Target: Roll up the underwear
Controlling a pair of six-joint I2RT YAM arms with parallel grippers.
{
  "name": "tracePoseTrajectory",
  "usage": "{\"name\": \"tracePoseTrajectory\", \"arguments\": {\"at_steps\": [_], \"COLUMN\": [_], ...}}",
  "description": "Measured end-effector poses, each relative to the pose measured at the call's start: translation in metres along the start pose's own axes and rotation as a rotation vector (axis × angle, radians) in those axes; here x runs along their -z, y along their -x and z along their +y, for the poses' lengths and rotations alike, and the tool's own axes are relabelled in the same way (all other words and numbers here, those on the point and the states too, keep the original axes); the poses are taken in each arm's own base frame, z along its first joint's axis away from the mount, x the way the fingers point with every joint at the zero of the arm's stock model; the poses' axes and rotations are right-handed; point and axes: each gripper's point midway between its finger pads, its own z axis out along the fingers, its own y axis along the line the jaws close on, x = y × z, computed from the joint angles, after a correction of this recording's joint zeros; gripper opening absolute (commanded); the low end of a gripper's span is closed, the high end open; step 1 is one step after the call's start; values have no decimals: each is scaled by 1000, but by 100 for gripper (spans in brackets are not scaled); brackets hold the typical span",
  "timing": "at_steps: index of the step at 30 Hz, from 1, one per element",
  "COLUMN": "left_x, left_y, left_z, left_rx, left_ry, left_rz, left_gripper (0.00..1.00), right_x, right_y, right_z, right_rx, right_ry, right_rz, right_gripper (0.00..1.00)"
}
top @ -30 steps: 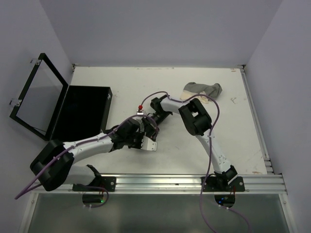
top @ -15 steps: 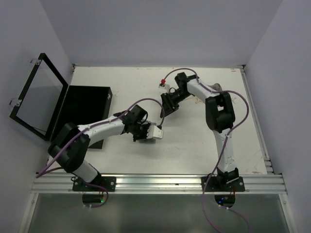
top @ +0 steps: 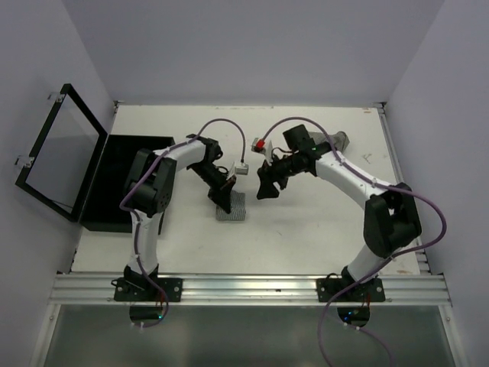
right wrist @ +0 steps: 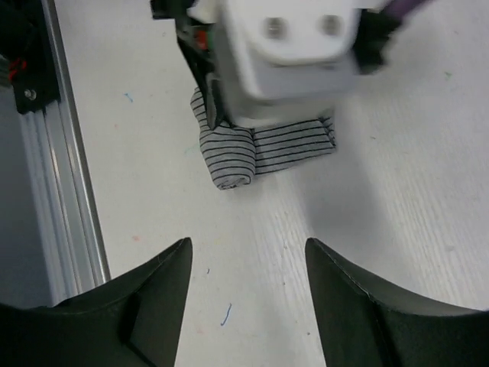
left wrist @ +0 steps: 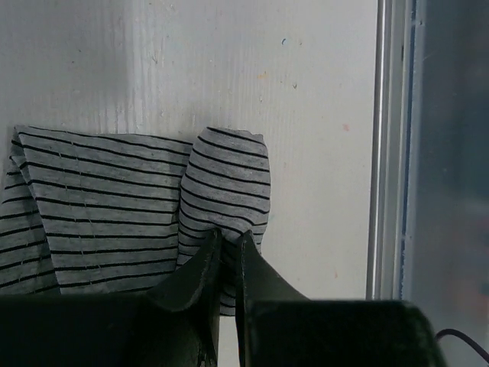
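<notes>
Grey underwear [left wrist: 114,199] with thin black stripes, one end rolled into a fat tube, is pinched at that roll by the left gripper [left wrist: 228,243], jaws nearly closed. The right gripper [right wrist: 246,248] gapes wide, the cloth just beyond its tips.

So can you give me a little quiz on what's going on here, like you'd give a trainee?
1. True or false: the right claw is holding cloth.
2. What grips the underwear? A: the left claw. B: the right claw. C: both.
3. Fill in: the lid of the box is ____.

Key: 1 false, it is open and empty. 2 A. 3 open.
</notes>
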Motion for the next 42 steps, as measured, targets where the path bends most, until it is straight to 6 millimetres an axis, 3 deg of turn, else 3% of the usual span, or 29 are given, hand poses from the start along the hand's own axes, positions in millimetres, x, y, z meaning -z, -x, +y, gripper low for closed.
{"name": "tracePoseTrajectory", "arguments": {"at_steps": [4, 9, 14, 19, 23, 26, 27, 28, 33, 37, 40, 42], "left_x": [1, 0, 1, 3, 3, 4, 4, 4, 10, 26, 61, 101], "left_y": [2, 3, 2, 2, 2, 1, 0, 0, -4, -8, -4, 1], "left_z": [1, 2, 3, 4, 5, 4, 4, 4, 6, 13, 28, 36], "left_rx": [76, 108, 121, 139, 151, 162, 165, 167, 163, 106, 43, -8], "left_ry": [-64, -92, -99, -108, -116, -121, -123, -122, -98, -6, 138, 280], "left_rz": [0, 11, 5, -15, -28, -31, -30, -31, -48, -66, -129, -199], "left_gripper": [0, 0, 1, 2, 4, 8, 13, 17, 32, 40, 41, 43], "right_x": [-34, -75, -99, -117, -129, -136, -138, -139, -143, -154, -158, -160], "right_y": [-9, -24, -18, -32, -47, -52, -52, -51, -48, -40, -39, -39], "right_z": [26, 53, 47, 34, 28, 23, 21, 20, 24, 27, 27, 28], "right_rx": [191, 400, 529, 573, 595, 620, 626, 633, 628, 583, 521, 465], "right_ry": [-17, -14, -57, -79, -75, -82, -87, -87, -45, 25, 78, 124], "right_rz": [65, 116, 100, 119, 139, 147, 146, 144, 146, 155, 160, 170], "right_gripper": [76, 78, 77, 73, 64, 26, 5, 0, 0, 0, 0, 0]}}
